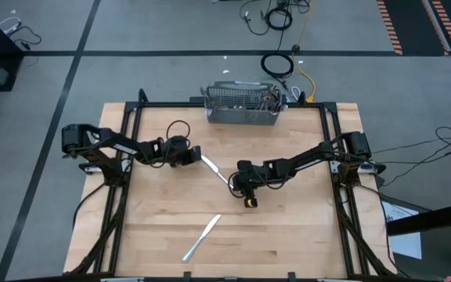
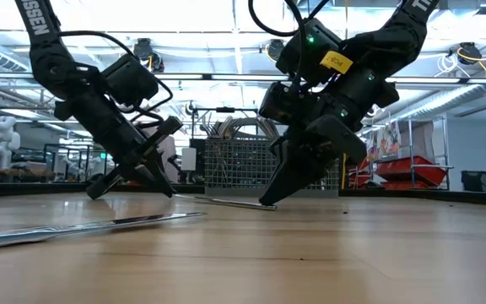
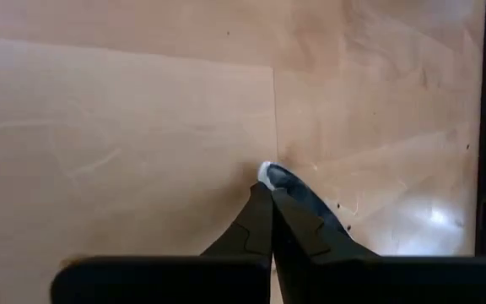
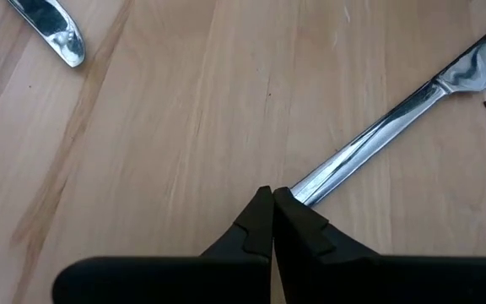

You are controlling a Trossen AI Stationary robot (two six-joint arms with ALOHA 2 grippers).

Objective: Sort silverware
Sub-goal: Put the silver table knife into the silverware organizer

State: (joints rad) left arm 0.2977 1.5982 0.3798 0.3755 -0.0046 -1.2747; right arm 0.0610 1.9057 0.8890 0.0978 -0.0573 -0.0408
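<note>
A table knife (image 1: 214, 169) lies on the wooden table between my two grippers, handle toward the right arm, blade toward the left arm. My left gripper (image 1: 197, 157) is shut at its blade end; the bright tip (image 3: 268, 174) pokes out past the fingertips. My right gripper (image 1: 232, 184) is shut, slanting down onto the handle's end. A second knife (image 1: 202, 238) lies flat nearer the front edge. More silverware (image 1: 272, 98) stands in the wire basket (image 1: 237, 112) at the far edge. My left gripper has the knife's blade tip (image 3: 287, 187) at its shut fingertips, slanting down from the table's left and along the knife. Whether the blade sits between the fingers or beside one, I cannot tell. My right gripper meets the handle's free end (image 4: 304, 189), which runs under one fingertip (image 4: 287, 207). The fingers are shut with no gap and slant down from the table's right, along the knife. The knife (image 2: 226, 203) stays low and nearly level at the table.
The black frame rails (image 1: 131, 117) run along the table's left, right and far sides. Bare wood (image 1: 288, 235) lies to the right of the near knife. Cables (image 1: 276, 66) lie on the floor beyond the basket.
</note>
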